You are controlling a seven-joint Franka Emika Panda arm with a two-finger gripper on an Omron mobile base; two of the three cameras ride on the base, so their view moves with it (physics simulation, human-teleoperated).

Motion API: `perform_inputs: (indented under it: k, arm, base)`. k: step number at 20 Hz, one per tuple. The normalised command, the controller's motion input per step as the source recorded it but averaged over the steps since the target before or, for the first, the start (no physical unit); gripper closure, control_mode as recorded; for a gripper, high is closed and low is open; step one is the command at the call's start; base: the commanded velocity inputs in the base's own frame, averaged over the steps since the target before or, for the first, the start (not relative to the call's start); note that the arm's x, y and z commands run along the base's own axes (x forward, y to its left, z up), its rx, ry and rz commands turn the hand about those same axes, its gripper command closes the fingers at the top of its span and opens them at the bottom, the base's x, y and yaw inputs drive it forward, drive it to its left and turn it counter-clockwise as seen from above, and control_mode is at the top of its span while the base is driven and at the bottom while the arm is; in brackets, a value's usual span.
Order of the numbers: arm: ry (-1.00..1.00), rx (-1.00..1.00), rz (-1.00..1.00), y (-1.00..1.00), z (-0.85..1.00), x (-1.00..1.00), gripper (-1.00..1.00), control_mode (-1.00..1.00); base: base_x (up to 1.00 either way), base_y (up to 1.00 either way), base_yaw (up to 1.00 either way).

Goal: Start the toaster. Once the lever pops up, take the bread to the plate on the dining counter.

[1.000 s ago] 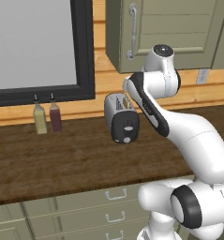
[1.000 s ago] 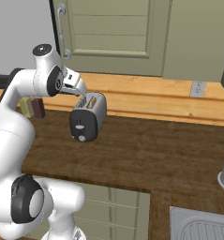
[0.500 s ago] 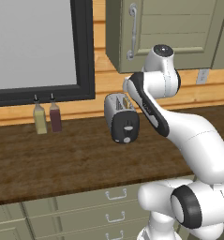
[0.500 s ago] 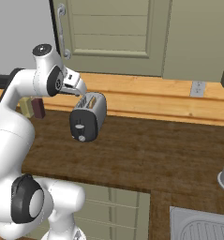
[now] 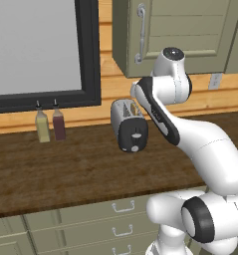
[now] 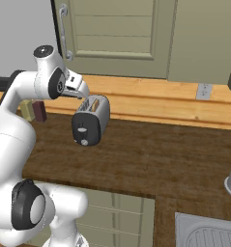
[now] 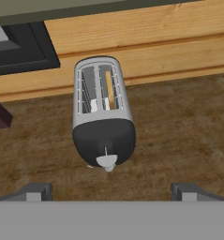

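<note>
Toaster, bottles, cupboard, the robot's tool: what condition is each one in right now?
toaster: upright on the counter, bread in one slot
bread: sunk in the slot, top edge showing
tool: open, empty, above the toaster
two bottles: upright, side by side
cabinet door: shut

The small rounded toaster [image 7: 103, 112] has a brushed chrome-silver metal shell and a glossy black plastic end panel. The dark brown table [image 5: 65, 169] is matt, grained wood.
</note>
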Motion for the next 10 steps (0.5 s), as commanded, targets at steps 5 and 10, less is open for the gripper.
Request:
perform_inputs:
  k: [5,10]
  arm:
    - [0.00,0.00,0.00,0.00,0.00,0.00,-1.00,-1.00]
    - [0.00,0.00,0.00,0.00,0.00,0.00,-1.00,-1.00]
  base:
    - [0.00,0.00,0.00]
    - [0.00,0.00,0.00]
